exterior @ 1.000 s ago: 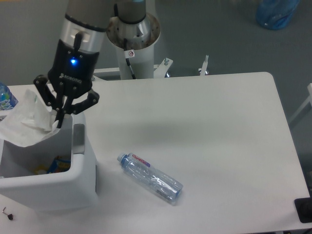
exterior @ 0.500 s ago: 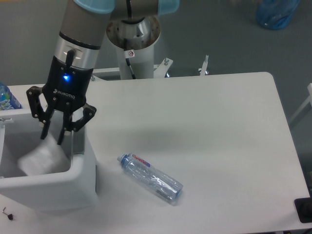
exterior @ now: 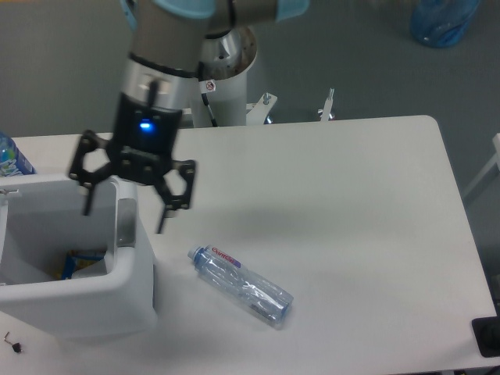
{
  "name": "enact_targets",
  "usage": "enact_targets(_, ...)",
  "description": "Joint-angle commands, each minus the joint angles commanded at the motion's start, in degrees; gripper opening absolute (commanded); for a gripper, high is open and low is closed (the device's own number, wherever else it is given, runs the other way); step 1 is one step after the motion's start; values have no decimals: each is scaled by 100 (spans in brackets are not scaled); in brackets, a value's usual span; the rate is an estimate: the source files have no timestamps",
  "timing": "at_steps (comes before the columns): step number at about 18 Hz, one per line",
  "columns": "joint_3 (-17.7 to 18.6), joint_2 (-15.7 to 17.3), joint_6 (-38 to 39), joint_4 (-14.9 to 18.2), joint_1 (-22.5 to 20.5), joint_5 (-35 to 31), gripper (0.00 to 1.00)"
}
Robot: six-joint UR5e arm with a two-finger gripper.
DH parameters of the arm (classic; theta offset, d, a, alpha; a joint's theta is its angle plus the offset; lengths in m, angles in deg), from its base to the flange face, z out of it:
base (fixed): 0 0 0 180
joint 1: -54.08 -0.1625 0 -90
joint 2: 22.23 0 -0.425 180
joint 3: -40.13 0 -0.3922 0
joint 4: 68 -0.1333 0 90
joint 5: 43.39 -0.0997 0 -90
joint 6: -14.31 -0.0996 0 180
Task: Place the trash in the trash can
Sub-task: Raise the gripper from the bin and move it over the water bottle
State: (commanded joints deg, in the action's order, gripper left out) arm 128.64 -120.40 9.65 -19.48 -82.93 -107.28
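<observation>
The clear water bottle (exterior: 241,285) with a blue cap and red-purple label lies on its side on the white table, right of the trash can (exterior: 78,301). The can is a white bin at the lower left with a grey tab (exterior: 125,223) on its right rim. My gripper (exterior: 125,219) hangs open and empty over that rim, fingers spread wide, one on the bin side and one on the table side. A bit of the crumpled wrapper shows in the bin; a yellow-blue packet (exterior: 80,262) lies on the bin floor.
Another bottle with a blue-and-white label (exterior: 9,156) stands at the far left edge behind the bin. The arm's pedestal (exterior: 215,58) rises behind the table. A blue bag (exterior: 441,19) lies on the floor at top right. A black block (exterior: 487,336) sits at the table's lower right corner.
The gripper let the wrapper drop into the bin, opened wide and moved right, from inside the bin's opening to above its right rim. The water bottle has not moved.
</observation>
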Motion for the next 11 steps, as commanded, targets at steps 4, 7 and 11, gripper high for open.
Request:
enact_targets(4, 114, -52, 298, 35, -431, -606, 100)
enact_targets(7, 263, -245, 413, 35, -598, -941, 100)
enact_targets(11, 378, -562, 545, 35, -695, -1143, 100)
